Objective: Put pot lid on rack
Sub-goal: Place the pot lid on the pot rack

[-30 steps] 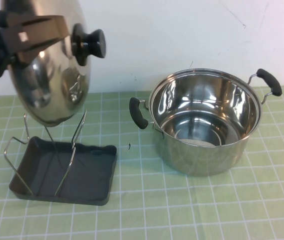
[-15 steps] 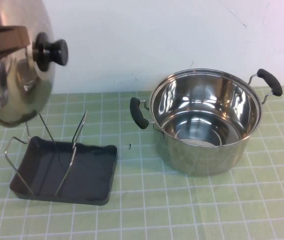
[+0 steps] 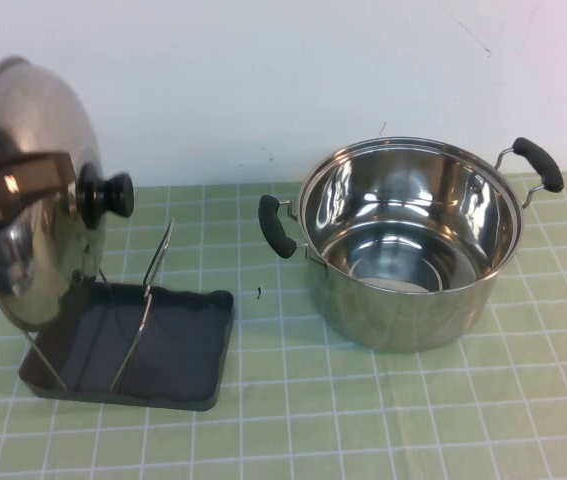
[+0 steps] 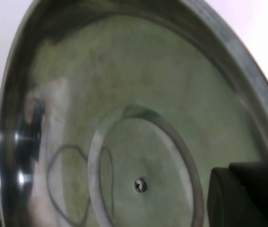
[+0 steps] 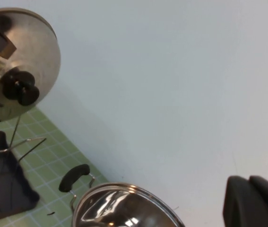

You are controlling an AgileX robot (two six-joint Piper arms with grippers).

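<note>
While the dark grey rack (image 3: 133,345) sits at the near left of the table (image 3: 383,420), the left claw (image 3: 23,185) is closed on the rim of the pot lid (image 3: 33,240), holding it upright over the rack's left side. Farther right stands the steel pot (image 3: 408,245). Only a bit of the right claw (image 5: 254,201) shows, and it is shut on nothing.

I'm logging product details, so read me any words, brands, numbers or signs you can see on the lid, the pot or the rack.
None: no text shows in any view.
The pot lid, held on edge over the rack by the left tool, carries no marking.
The pot and the green checked mat are plain too.
The right tool, up above the pot, shows no label.
</note>
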